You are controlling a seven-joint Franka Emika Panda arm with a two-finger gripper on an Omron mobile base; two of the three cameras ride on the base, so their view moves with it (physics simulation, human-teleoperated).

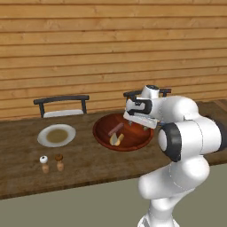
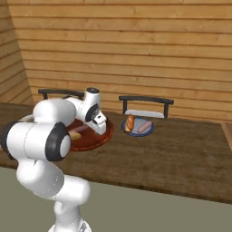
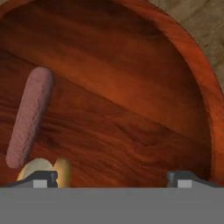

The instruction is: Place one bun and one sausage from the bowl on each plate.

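Wooden table (image 1: 26, 177) carries two plates – one bowl (image 1: 133, 142) with one sausage (image 3: 28, 116), one bun (image 3: 46, 169) – hand (image 3: 111, 177) spread apart.

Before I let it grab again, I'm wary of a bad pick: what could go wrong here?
The bun touches the sausage's lower end in the bowl, so closing the open gripper could nudge or catch both. The blue plate already holds a bun and a sausage; a mistaken drop there leaves the pale plate unserved.
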